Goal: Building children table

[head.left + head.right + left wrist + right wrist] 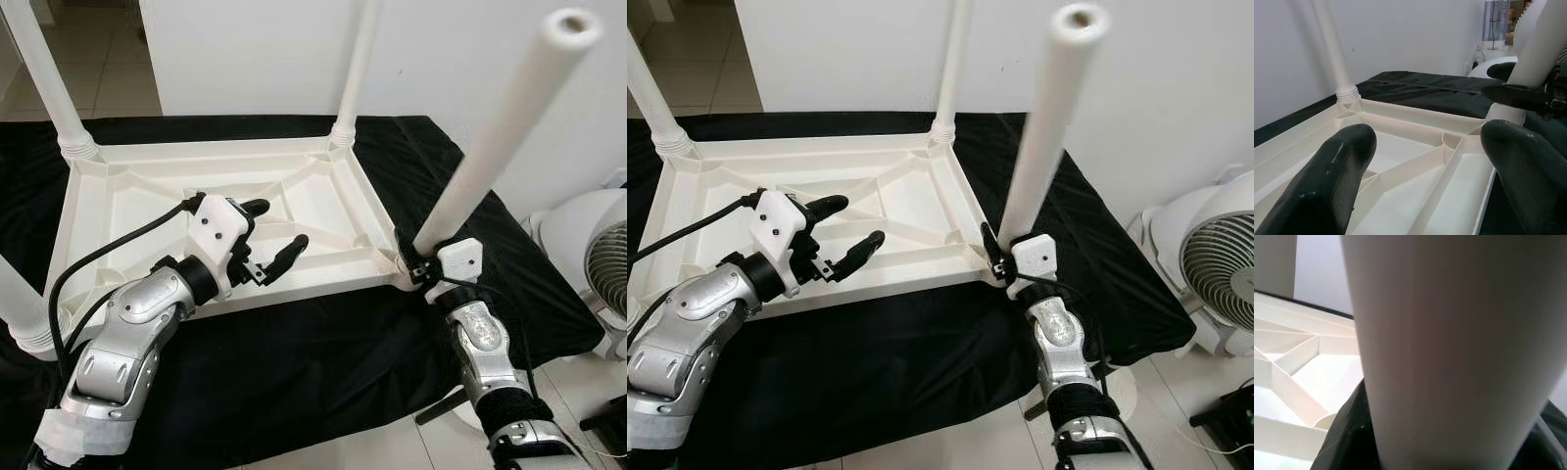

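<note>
Right gripper (997, 257) clamps the smooth white tube leg (1046, 127) at four o'clock of the ribbed tabletop (921, 211); left gripper (277, 235) gapes.

Silver jointed arms — white wrist housings, black cables, long black fingers (291, 253).

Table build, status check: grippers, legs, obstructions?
Right gripper shut on near-right leg at its corner socket. Left gripper open, hovering over upturned tabletop. Three other legs up. Fan to the right, apart.
</note>
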Controlling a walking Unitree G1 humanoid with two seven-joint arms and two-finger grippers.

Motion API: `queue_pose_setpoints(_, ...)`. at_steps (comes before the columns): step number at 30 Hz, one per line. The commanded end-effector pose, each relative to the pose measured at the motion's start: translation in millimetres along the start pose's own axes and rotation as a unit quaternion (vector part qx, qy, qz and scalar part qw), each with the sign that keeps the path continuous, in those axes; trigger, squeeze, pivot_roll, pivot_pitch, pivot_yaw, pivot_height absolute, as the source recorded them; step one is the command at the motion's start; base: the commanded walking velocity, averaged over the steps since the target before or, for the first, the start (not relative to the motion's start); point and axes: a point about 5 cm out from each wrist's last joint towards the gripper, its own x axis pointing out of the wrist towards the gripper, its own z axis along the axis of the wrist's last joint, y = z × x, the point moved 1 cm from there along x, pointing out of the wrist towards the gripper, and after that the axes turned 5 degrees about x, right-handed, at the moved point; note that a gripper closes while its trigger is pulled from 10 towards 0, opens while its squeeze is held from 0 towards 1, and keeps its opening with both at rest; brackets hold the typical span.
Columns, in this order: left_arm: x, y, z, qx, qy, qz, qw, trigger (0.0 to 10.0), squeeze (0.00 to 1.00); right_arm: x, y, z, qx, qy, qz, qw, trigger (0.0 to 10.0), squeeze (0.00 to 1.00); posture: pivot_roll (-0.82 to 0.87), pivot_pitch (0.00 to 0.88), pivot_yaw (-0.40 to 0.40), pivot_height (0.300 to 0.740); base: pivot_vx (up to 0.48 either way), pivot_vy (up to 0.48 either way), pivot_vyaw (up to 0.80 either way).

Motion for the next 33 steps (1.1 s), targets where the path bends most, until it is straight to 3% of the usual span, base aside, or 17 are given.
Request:
queue_pose_setpoints(1,1.6,1.1,2.9,0.002,-0.004,-0.002,1.0,10.0,0.0,-35.7,4.6,-53.7,0.049,0.151,-0.015,0.987,10.0,0.0,0.15,0.092,-0.031,0.74,0.0,0.0,0.0)
queue_pose_setpoints(4,1.8,1.2,2.7,0.002,-0.004,-0.002,1.0,10.0,0.0,-25.2,-3.1,-44.0,0.062,0.132,-0.035,0.989,10.0,0.0,0.15,0.091,-0.032,0.74,0.0,0.0,0.0)
queue_pose_setpoints(8,2.8,0.3,2.7,0.002,-0.005,-0.006,1.0,10.0,0.0,-1.3,-13.1,-13.3,0.071,0.075,-0.039,0.994,10.0,0.0,0.15,0.085,-0.035,0.74,0.0,0.0,0.0)
queue_pose_setpoints(21,2.9,-3.6,0.9,-0.002,-0.003,-0.009,1.0,10.0,0.0,17.8,-14.6,30.2,0.09,0.003,-0.02,0.996,10.0,0.0,0.14,0.086,-0.048,0.74,0.0,0.0,0.0)
queue_pose_setpoints(33,4.0,-4.8,0.1,-0.003,-0.002,-0.017,1.0,10.0,0.0,19.1,-14.5,43.0,0.1,-0.003,-0.017,0.995,10.0,0.0,0.13,0.084,-0.044,0.74,0.0,0.0,0.0)
